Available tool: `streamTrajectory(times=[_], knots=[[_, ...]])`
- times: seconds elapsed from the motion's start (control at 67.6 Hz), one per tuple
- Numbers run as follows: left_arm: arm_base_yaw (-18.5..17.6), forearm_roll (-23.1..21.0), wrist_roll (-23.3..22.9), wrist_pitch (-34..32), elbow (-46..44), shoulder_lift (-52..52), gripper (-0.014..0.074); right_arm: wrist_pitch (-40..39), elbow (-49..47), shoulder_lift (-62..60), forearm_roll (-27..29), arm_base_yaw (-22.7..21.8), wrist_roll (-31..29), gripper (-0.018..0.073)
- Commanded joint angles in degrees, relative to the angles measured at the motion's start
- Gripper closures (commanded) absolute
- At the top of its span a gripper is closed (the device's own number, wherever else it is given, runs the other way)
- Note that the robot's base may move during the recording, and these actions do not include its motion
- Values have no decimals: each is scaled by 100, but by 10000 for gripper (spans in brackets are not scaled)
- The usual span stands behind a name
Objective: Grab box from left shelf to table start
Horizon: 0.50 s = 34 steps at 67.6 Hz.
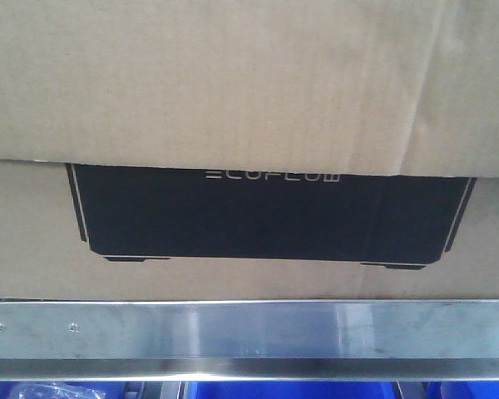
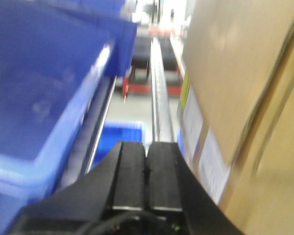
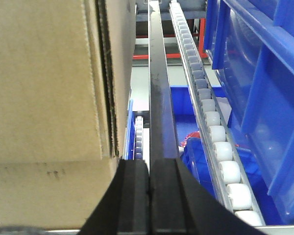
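From the front-facing view, the box [image 1: 249, 91] fills nearly the whole frame. Its black panel [image 1: 266, 216] with the white lettering faces the robot. It sits on the left shelf, right behind the front rail [image 1: 249, 328] at the shelf's front edge, so it looks not yet lifted or drawn out. Two small screws [image 1: 73, 327] show at the rail's left end, and blue bins [image 1: 291, 389] peek out below it. The desk is in none of the views.

In the left wrist view, the left fingers [image 2: 130, 171] are pressed flat together and hold nothing. The box's side wall, with its white labels [image 2: 206, 152], runs along their right. A blue bin [image 2: 39, 98] crowds in on their left. This picture is blurred, and I cannot tell whether the fingers touch the cardboard.

In the right wrist view, the right fingers [image 3: 134, 196] are likewise closed on nothing. The box stands just beside them on their left. A roller track [image 3: 210, 122] and more blue bins lie to their right.

So one arm reaches in along each side of the box. The box looks too wide for either pair of fingers to span. Keeping them closed probably makes slim, stiff paddles that fit the narrow gaps and can squeeze the box between the two arms.
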State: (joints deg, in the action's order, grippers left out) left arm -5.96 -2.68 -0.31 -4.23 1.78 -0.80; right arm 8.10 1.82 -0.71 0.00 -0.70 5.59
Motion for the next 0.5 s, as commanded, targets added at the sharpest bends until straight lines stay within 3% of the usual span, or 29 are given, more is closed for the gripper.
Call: streamTrajectory(times=[0.0, 0.488], knots=[[-45, -110, -16, -910, -88, -56, 696, -474, 12, -45, 0, -23, -29, 502], [-45, 140, -16, 1023, -2548, 506, 692, -486, 13, -45, 0, -23, -29, 502]])
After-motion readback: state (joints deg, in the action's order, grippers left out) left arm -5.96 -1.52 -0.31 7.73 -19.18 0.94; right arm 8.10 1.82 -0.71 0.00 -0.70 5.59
